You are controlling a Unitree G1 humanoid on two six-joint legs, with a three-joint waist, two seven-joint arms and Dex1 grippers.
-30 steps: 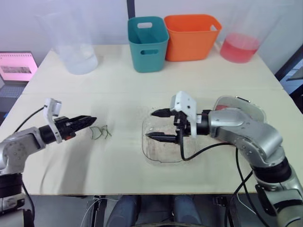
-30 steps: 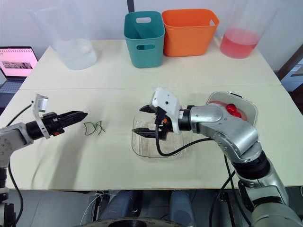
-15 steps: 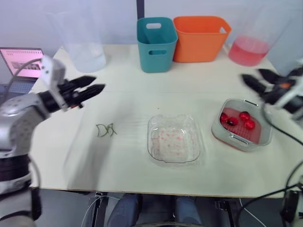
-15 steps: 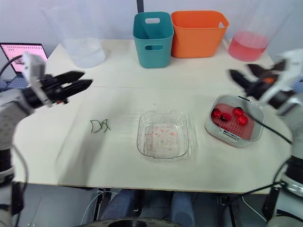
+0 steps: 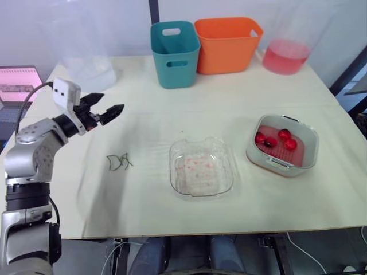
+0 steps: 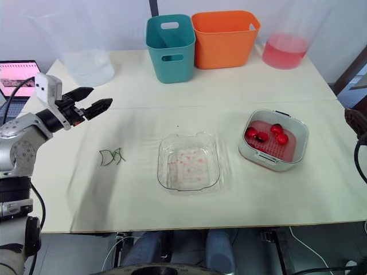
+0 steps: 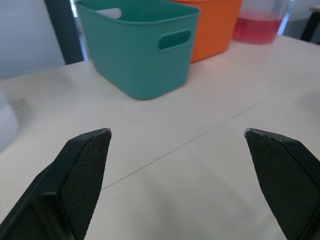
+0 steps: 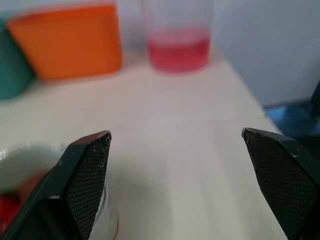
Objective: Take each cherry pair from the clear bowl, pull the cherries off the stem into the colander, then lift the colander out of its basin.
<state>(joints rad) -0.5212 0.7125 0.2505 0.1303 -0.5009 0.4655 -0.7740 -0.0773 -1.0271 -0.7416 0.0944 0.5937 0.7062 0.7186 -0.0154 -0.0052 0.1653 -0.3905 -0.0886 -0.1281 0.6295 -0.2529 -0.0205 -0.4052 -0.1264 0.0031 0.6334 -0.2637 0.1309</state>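
While round cherries [image 6: 281, 138] dot the perforated colander [image 6: 270, 150], clear bowl [image 6: 163, 172] nearby

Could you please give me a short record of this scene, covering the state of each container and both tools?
clear bowl: mid-table, no cherries, red smears
colander: seated in basin, holding red cherries
stems: loose on table, to the robot's left of the bowl
left tool: open, holding nothing, over table's left side
right tool: open, holding nothing
back row: teal bin, orange bin, container of pink liquid
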